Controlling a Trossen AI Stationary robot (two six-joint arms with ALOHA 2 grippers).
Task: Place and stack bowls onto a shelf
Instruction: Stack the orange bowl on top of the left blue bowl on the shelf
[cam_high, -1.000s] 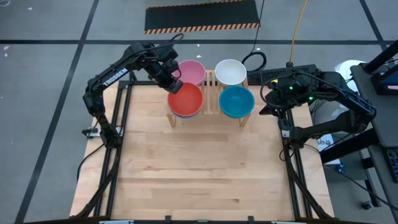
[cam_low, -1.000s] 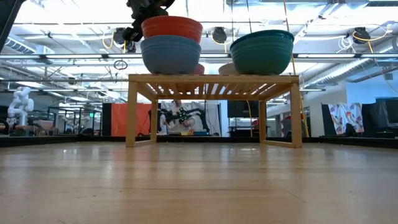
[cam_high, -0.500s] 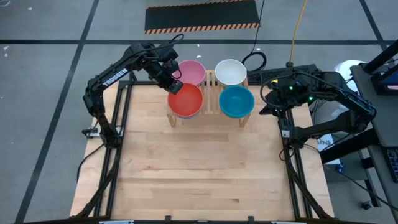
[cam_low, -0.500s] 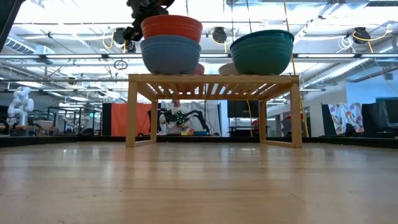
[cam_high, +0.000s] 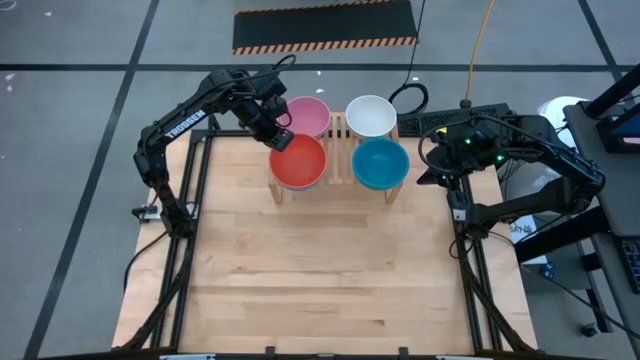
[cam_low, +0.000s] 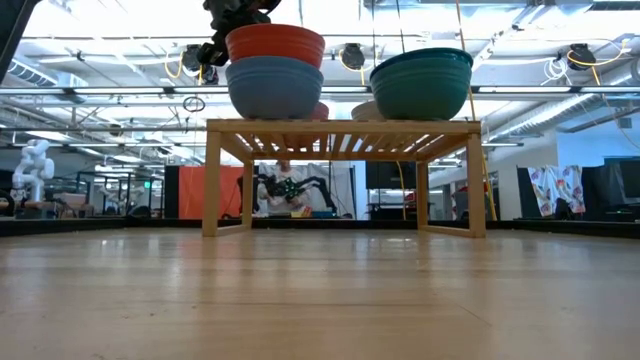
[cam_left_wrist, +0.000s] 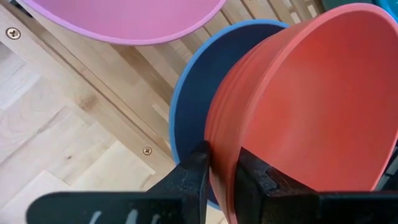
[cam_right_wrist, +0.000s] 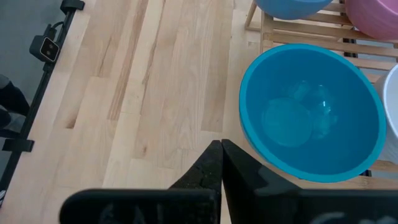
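Note:
The light-wood shelf (cam_high: 338, 152) stands at the table's far middle. On it are a pink bowl (cam_high: 308, 115) at far left, a white bowl (cam_high: 371, 114) at far right and a teal bowl (cam_high: 380, 163) at near right. At near left a red bowl (cam_high: 299, 160) sits nested in a blue bowl (cam_low: 275, 90). My left gripper (cam_high: 280, 137) is shut on the red bowl's rim. My right gripper (cam_right_wrist: 219, 149) is shut and holds nothing; it hangs over the table just right of the teal bowl (cam_right_wrist: 311, 112). My left gripper pinches the red bowl's rim (cam_left_wrist: 219, 146) on its far-left side. One finger (cam_left_wrist: 252, 177) is inside the bowl; the other (cam_left_wrist: 194, 171) is outside, between the red wall and the blue bowl (cam_left_wrist: 189, 106). The fingers slant down from the far left. The red bowl (cam_low: 275, 45) sits about level in the blue one.
The near and middle tabletop (cam_high: 320, 270) is bare wood. Black frame rails run along the table's left and right edges. Cables and a power strip (cam_high: 450, 118) lie beyond the shelf's far right corner.

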